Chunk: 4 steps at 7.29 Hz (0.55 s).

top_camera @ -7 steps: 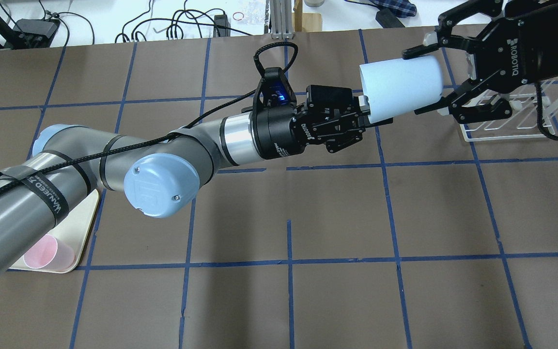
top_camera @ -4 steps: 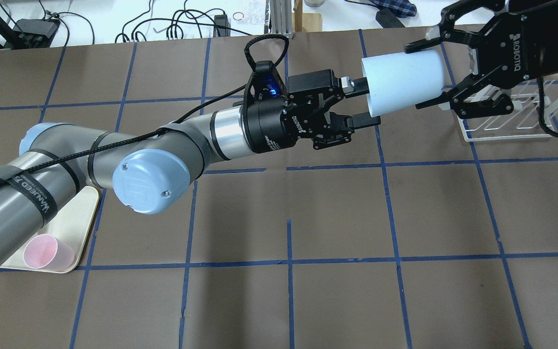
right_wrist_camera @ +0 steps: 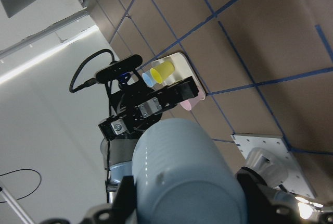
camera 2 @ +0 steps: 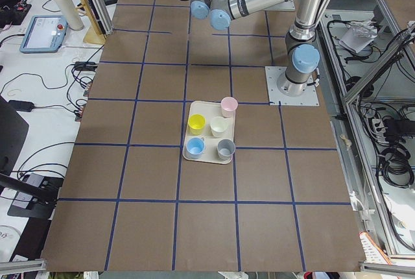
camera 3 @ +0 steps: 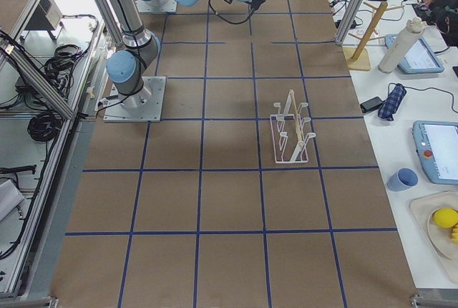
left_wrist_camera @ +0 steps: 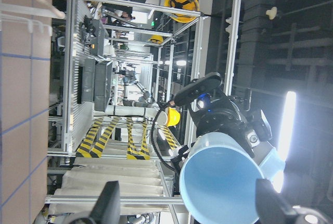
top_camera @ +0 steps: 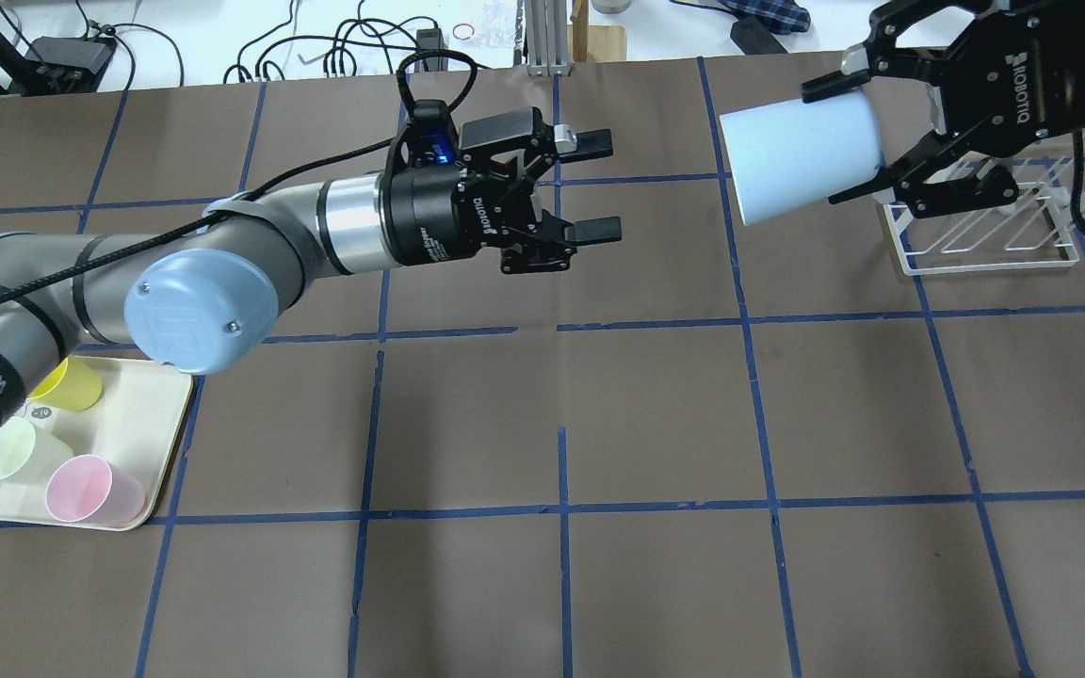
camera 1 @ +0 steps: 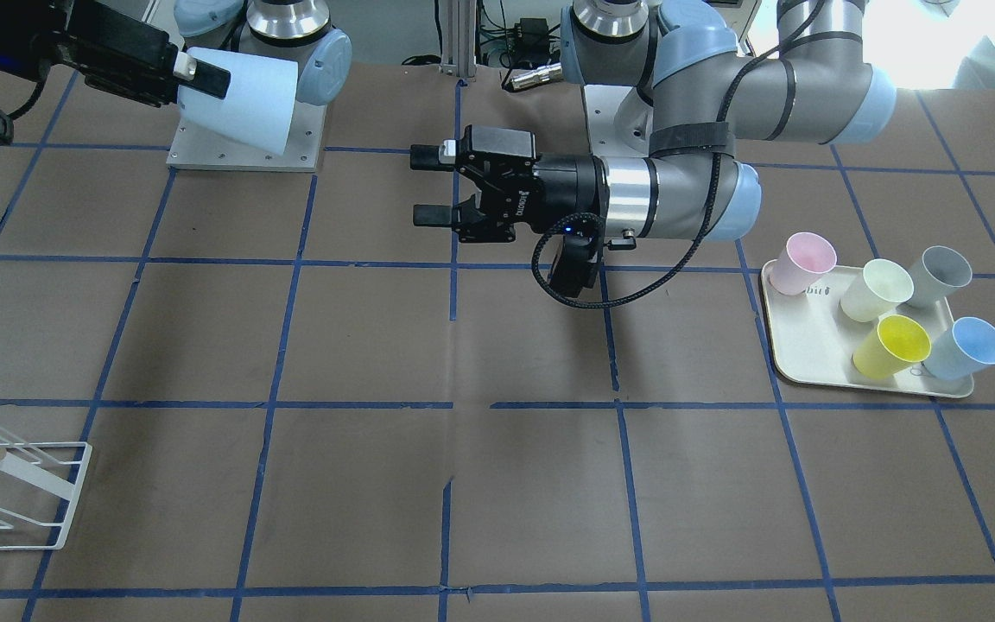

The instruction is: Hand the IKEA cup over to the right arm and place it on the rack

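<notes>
Pale blue, the IKEA cup (top_camera: 801, 155) lies sideways in the air above the desk (top_camera: 655, 414), its base end clamped in the right hand (top_camera: 834, 141), on the side where the rack (top_camera: 985, 267) stands. The left hand (top_camera: 599, 185) hangs wide open and empty, apart from the cup's mouth.

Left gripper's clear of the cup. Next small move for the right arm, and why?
Probably carry it out toward the rack and start lowering. The right gripper is shut on the IKEA cup, held on its side above the table. The left gripper is open and apart from it, so nothing seems to block the move.
</notes>
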### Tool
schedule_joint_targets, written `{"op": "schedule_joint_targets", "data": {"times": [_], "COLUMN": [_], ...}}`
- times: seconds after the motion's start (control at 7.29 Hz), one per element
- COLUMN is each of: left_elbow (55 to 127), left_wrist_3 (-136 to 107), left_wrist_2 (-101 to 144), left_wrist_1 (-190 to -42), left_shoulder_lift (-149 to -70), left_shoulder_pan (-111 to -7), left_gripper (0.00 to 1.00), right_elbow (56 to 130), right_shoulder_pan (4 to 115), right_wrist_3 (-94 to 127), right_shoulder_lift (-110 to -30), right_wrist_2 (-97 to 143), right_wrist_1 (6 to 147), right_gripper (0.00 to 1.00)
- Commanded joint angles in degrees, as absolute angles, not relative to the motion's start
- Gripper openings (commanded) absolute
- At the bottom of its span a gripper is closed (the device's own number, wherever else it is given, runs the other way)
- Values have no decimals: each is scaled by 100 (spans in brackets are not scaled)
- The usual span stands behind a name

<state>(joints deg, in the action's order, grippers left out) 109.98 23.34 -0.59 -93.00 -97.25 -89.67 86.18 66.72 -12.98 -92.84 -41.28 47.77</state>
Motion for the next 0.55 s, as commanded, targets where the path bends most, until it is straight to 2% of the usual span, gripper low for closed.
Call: {"op": "schedule_joint_targets", "data": {"times": [0.0,0.41], "left_elbow": [10995,10549], "left_wrist_3": [1437,782], "left_wrist_2": [-1426,-4453], "left_wrist_1": [-8128,-6971], "left_shoulder_lift": [-9773,-9922], "left_shoulder_pan": [-8588,-8578], "left_gripper": [100,100], "right_elbow": [8657,8710], "right_shoulder_pan": [6680,6680], "right_wrist_3": [-1204,-1239], "right_shoulder_lift": [-9281,-9089], "right_wrist_2": [-5190,-6945], "right_wrist_1": [5692,7315], "right_gripper": [37,33]}}
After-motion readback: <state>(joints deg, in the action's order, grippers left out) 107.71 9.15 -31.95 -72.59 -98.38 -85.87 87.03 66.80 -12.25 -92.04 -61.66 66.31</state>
